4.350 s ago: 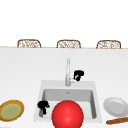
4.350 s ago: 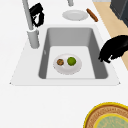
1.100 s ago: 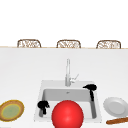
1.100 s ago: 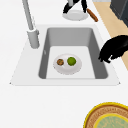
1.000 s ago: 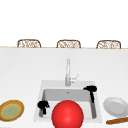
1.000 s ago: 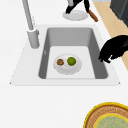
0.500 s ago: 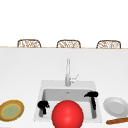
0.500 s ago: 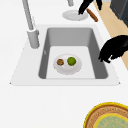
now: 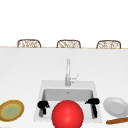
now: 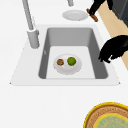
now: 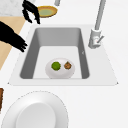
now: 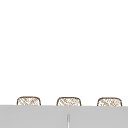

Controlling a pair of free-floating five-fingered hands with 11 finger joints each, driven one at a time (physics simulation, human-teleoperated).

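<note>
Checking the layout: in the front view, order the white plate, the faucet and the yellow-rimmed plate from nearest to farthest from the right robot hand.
1. White plate: on the counter just right of the right robot hand.
2. Faucet: behind the sink, at its middle.
3. Yellow-rimmed plate: far left on the counter.

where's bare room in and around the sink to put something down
Free: the sink floor between the faucet-side wall and the small white dish, and the counter left of the yellow plate. Crowded: the front rim, where the left robot hand and right robot hand hover.
</note>
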